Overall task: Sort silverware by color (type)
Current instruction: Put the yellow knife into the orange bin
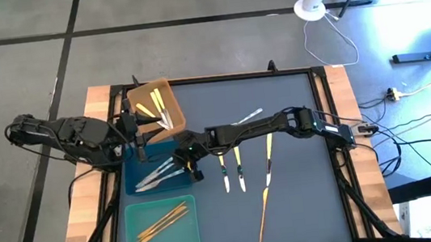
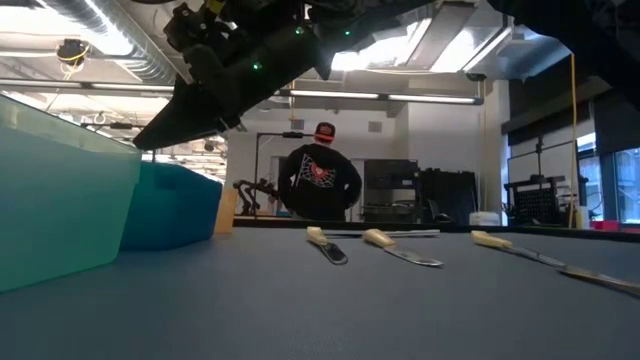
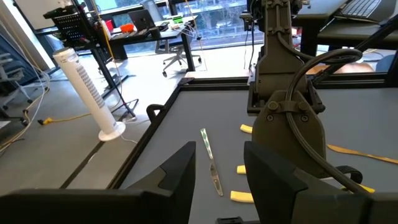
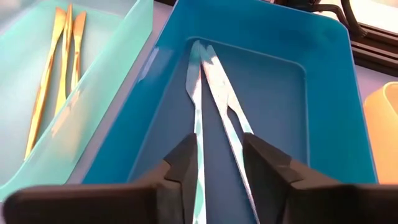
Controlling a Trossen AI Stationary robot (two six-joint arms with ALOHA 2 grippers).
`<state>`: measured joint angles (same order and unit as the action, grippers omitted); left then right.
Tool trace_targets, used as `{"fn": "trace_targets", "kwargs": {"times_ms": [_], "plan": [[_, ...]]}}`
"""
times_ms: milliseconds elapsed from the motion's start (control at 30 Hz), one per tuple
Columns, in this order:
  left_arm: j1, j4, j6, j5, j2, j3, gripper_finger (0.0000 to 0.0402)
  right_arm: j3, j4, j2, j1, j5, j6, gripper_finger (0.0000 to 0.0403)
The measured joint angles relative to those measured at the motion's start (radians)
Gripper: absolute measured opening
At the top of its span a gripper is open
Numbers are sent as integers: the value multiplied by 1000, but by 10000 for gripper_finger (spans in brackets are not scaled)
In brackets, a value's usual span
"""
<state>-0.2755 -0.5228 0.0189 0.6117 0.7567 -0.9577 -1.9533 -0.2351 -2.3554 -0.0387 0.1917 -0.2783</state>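
Right gripper (image 4: 217, 168): we see it over the rectangular blue plastic tray (image 4: 323, 81), fingers apart, with a silver-grey knife lying between them; we cannot tell if they touch it.
Silver-grey utensils (image 4: 211, 93): we count three in the blue tray, fanned out from one point.
Left gripper (image 3: 217, 174): we find it at the table's left edge beside the blue tray, jaws apart, nothing between them.
Orange-gold utensils (image 4: 59, 62): in the teal tray (image 1: 161, 225).
Yellow-handled knives (image 1: 157, 107): we see some in the brown tray (image 1: 164, 88); three more (image 1: 239, 167) lie on the dark grey table mat (image 1: 306, 200).
Loose pieces: one silver-grey utensil (image 1: 249, 117) and one orange-gold piece (image 1: 263, 217) lie on the mat.
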Motion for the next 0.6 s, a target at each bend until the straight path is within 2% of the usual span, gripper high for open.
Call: {"fn": "trace_targets", "kwargs": {"times_ms": [167,367,600], "plan": [[0,0,0,0,0,0,130,0,2,0,0,0,0,133],[0,0,0,0,0,0,130,0,-12,5,0,0,15,134],[0,0,5,0,2,-1,130,-17,-195,104,0,2,-16,134]]}}
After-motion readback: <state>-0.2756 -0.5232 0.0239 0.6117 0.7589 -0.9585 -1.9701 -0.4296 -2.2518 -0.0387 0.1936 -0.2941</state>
